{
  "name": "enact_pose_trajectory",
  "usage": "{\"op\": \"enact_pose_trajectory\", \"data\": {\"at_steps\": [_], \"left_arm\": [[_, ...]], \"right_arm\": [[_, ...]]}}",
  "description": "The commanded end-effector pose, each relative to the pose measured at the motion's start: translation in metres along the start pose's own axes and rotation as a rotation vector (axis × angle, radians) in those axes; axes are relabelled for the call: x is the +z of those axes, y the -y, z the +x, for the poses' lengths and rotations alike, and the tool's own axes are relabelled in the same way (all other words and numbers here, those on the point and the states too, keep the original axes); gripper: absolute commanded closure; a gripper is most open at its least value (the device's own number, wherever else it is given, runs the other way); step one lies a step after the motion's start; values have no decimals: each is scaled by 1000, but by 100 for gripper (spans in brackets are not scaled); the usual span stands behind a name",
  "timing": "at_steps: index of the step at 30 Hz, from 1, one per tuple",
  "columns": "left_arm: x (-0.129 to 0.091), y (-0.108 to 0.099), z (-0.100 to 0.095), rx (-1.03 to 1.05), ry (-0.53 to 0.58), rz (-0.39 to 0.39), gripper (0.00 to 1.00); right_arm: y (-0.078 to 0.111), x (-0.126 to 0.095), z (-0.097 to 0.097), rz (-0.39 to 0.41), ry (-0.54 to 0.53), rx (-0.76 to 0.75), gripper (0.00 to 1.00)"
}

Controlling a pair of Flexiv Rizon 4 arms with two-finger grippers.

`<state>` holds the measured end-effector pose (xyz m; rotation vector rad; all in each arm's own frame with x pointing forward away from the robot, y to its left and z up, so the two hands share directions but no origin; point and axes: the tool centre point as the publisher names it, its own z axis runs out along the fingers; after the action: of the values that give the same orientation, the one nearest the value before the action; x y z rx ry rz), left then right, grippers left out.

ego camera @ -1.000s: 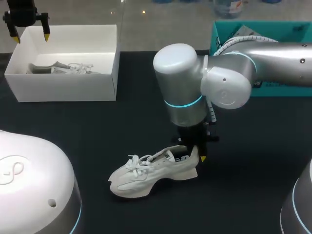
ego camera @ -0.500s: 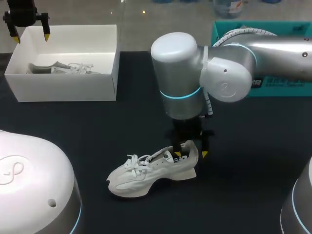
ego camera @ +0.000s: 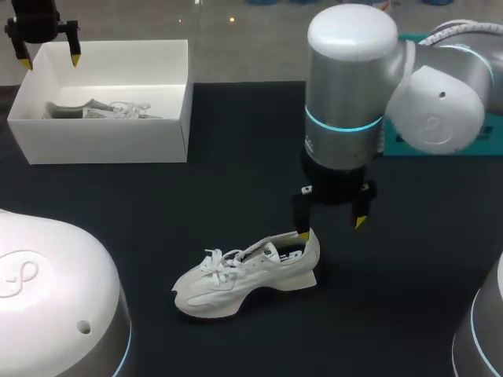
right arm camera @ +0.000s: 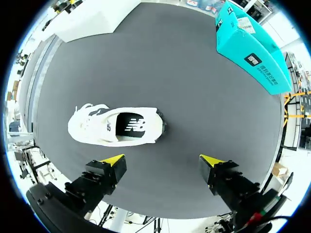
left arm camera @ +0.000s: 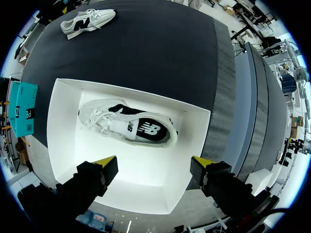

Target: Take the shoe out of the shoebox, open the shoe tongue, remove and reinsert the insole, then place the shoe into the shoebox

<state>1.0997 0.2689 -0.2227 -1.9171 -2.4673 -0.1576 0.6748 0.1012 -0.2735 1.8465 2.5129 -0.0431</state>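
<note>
A white sneaker (ego camera: 244, 275) lies on its sole on the dark table, toe to the left. My right gripper (ego camera: 332, 224) hangs open just above its heel, and nothing is between the fingers. From the right wrist view the same sneaker (right arm camera: 116, 127) lies below and ahead of that gripper (right arm camera: 163, 160), apart from it. The white shoebox (ego camera: 102, 141) stands at the back left with a second white shoe (ego camera: 102, 108) inside. My left gripper (ego camera: 50, 61) hovers open over the box's far edge. In the left wrist view that shoe (left arm camera: 129, 124) lies on the box floor under the open gripper (left arm camera: 155, 162).
A teal box (right arm camera: 250, 46) stands at the table's back right, behind my right arm. The dark table top (ego camera: 157, 204) stretches between the shoebox and the sneaker. The arms' white bases fill the front corners.
My right gripper opened and let go of the sneaker's heel, then rose and drifted right. The sneaker stays on the table. The left arm has not moved.
</note>
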Motion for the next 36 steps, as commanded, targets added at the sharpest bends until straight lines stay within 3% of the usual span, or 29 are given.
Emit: {"op": "enact_pose_trajectory", "data": {"at_steps": [1,33,36], "left_arm": [[0,0,0,1,-1,-1,0],[0,0,0,1,-1,-1,0],[0,0,0,1,-1,-1,0]], "right_arm": [[8,-2,-27,-41,-181,-104,0],[8,-2,-27,-41,-181,-104,0],[-5,-4,-32,-184,-151,-226,0]]}}
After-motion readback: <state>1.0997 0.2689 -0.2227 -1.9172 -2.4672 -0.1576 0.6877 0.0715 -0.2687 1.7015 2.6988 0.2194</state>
